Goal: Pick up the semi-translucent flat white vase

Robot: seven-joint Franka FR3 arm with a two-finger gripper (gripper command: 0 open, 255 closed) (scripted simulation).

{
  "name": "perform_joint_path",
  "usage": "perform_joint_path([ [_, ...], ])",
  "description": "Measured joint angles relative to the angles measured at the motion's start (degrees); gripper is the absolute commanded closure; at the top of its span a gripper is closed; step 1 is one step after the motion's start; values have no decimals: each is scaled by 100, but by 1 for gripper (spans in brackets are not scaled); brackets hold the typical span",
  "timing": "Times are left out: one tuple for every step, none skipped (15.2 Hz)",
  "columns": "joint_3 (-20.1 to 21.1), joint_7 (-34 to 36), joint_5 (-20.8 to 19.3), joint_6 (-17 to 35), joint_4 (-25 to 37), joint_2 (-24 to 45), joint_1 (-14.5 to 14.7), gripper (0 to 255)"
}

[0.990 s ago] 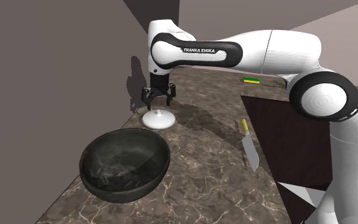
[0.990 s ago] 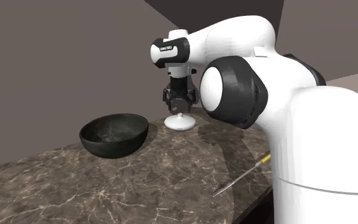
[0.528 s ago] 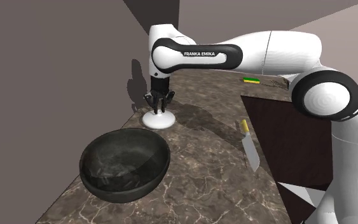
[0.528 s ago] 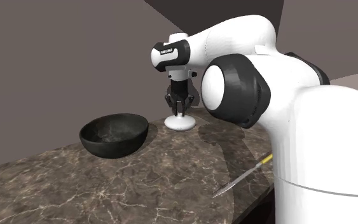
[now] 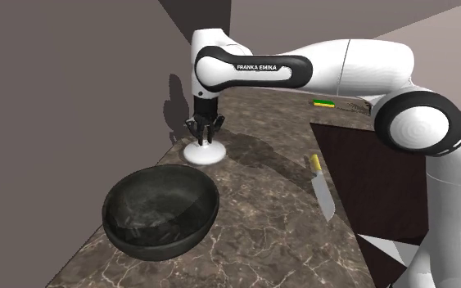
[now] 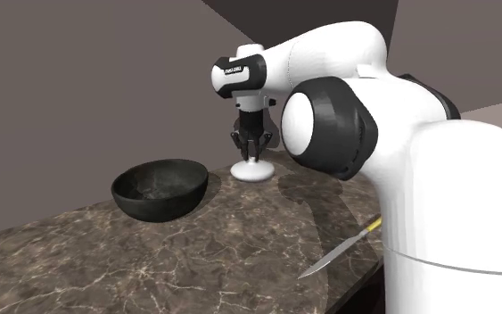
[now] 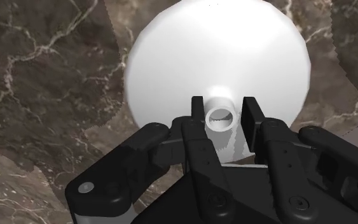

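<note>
Though upright, vase (image 7: 215,57) neck between jaws.

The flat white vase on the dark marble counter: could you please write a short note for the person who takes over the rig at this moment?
Gripper: the all-black two-finger gripper points down and is partly open around the short neck of the flat white disc-shaped vase.
Things: the vase rests on the dark veined marble counter, close to the wall; in the shoulder view it lies beyond the dark round bowl. A yellow-handled knife lies near the counter's edge, apart from both.
Done: reach.
Left: grasp and lift the vase off the counter; it is not yet raised.
</note>
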Motion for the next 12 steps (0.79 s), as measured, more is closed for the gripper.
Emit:
perform_joint_path([
  [-1, -7, -3, -85, 109, 24, 6, 255],
  [2, -3, -4, -154, 184, 32, 17, 255],
  [1, -12, -6, -235, 286, 53, 21, 255],
  [-1, -18, -14, -341, 440, 101, 33, 255],
  [-1, -21, -18, -440, 562, 124, 43, 255],
  [-1, -24, -20, -513, 646, 134, 50, 255],
  [-2, -27, -27, -620, 791, 172, 64, 255],
  [-1, -27, -31, -707, 893, 186, 75, 255],
  [-1, -31, -36, -794, 1005, 211, 86, 255],
  [-5, -43, -48, -919, 1206, 286, 102, 255],
  [-6, -44, -54, -1014, 1327, 313, 115, 255],
  [-6, -46, -61, -1104, 1454, 349, 130, 255],
])
